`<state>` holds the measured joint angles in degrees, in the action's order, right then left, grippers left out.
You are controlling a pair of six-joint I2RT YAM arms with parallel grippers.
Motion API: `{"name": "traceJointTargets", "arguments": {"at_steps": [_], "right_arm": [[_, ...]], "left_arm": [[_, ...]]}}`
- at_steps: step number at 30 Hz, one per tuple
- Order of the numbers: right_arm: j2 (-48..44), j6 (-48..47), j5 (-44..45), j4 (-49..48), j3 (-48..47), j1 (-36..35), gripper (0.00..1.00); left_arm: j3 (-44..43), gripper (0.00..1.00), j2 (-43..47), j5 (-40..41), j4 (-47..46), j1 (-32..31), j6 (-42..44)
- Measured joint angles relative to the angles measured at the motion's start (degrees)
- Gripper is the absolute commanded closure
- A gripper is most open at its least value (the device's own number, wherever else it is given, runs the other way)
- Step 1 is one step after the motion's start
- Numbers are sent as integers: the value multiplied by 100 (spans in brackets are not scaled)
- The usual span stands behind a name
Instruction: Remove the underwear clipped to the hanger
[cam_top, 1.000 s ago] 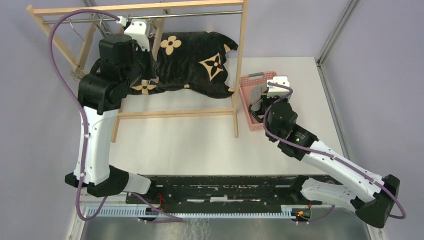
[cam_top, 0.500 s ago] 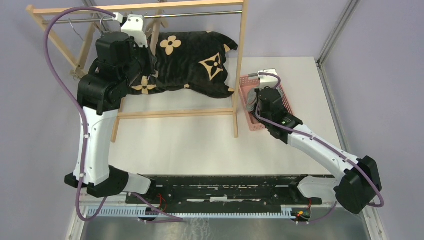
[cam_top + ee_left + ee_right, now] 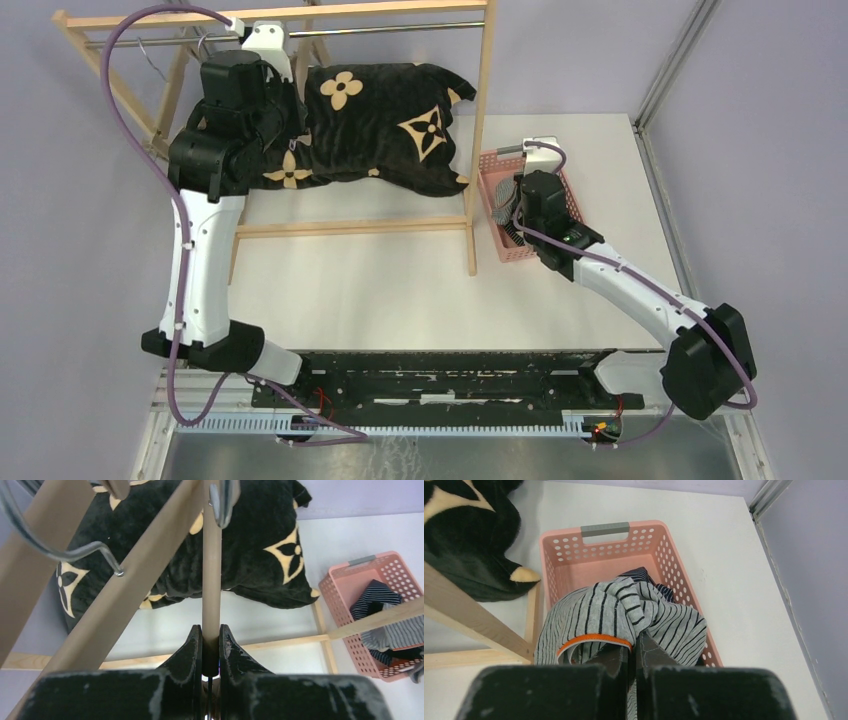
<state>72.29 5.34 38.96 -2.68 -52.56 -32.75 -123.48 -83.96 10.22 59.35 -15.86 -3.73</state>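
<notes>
Right gripper (image 3: 631, 652) has dropped into the pink basket (image 3: 559, 535) at three o'clock, its jaws pinched on the grey striped underwear (image 3: 624, 610) lying there, so release looks next. Left gripper (image 3: 210, 645), shifted slightly toward twelve, is clamped on a wooden bar (image 3: 211, 580).

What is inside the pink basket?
In the pink basket a grey striped piece with an orange band lies over a navy striped piece. What lies beneath them is covered.

Left hand (image 3: 210, 645) clamping wooden rod (image 3: 211, 580), cushion (image 3: 250, 530) behind
</notes>
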Motion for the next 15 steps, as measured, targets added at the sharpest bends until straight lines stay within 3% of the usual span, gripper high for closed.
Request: {"name": "traceJointTargets", "arguments": {"at_steps": [3,6,12,15], "right_arm": [[94,68,-15,-7,98,190,99],[107,125,-74,15,151,348,99],[278,343,-308,15,157,706,99],[442,415,-407,55,157,732,99]], "left_arm": [[0,95,-168,-59,-87,146,0],[17,69,-236,-164,-284,190,0],[719,44,35,-433,-664,190,-4],[929,41,186,-490,-737,190,-7]]}}
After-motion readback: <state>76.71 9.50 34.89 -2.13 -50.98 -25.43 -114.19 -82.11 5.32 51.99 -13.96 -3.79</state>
